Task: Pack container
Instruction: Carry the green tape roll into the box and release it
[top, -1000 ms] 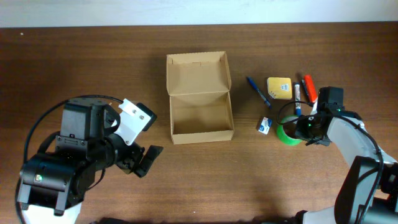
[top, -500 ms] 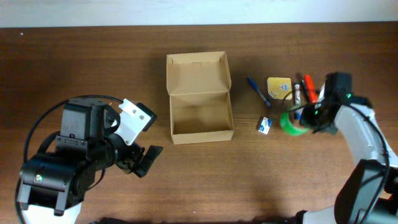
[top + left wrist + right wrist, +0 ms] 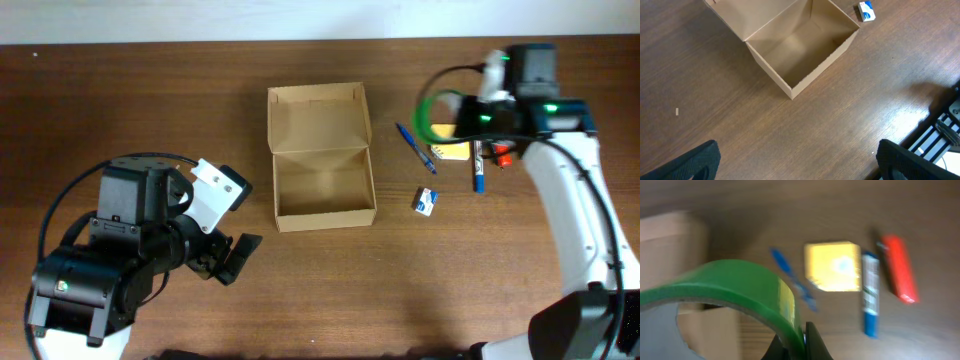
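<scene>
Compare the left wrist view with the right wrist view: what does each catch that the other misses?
Left wrist only: the inside of the container, empty, and a small blue-and-white box beyond it. Right wrist only: the green tape roll pinched in the right end effector, a yellow notepad, blue pen, blue-and-white marker, red marker. Both: the wooden table and the container, a blurred edge in the right wrist view.
</scene>
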Robot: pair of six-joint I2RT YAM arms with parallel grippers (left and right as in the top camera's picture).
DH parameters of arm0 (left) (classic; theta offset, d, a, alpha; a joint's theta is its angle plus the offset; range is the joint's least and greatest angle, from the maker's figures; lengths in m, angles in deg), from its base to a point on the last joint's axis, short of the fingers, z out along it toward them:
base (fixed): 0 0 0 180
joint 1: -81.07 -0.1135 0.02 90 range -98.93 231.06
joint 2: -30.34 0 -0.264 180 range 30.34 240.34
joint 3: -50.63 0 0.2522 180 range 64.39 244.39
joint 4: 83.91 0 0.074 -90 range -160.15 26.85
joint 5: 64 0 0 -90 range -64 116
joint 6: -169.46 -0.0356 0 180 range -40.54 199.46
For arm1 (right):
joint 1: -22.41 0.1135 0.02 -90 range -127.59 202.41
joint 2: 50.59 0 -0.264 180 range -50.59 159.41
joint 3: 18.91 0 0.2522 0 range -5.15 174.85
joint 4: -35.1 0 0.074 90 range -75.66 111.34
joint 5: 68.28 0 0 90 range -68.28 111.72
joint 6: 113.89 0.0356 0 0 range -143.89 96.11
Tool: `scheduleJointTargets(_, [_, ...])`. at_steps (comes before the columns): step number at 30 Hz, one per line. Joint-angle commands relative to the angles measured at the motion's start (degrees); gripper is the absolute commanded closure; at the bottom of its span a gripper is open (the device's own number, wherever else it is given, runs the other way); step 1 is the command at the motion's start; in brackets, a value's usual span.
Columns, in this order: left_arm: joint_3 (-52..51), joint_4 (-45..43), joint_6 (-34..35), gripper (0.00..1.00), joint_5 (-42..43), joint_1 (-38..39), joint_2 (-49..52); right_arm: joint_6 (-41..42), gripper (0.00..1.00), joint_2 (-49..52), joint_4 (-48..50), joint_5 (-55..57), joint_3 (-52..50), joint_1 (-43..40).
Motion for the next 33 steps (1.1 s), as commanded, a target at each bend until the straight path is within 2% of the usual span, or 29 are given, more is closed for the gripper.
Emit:
scheduleJointTargets(1, [0.8,0.0,-1.1,0.01,0.0,-0.3,0.0,0.0,0.96,-0.1,1.9,-1.4,1.5,5.5])
scheduleJointTargets(9, [0.8,0.0,-1.1,0.01,0.0,-0.3,0.0,0.0,0.96,1.4,5.1,-1.4,1.5,17.8])
scheduleJointTargets(18, [0.8,0.0,-1.1,0.00,0.0,-0.3,0.0,0.0,0.96,8.3,5.2,-0.9,1.5,28.5])
scheduleJointTargets(24, [0.8,0.0,-1.1,0.00,0.0,-0.3,0.0,0.0,0.96,10.3,5.0,9.3,1.5,32.8])
scheduleJointTargets(33, [0.8,0.0,-1.1,0.00,0.0,-0.3,0.0,0.0,0.96,13.8,4.2,10.1,1.4,34.1])
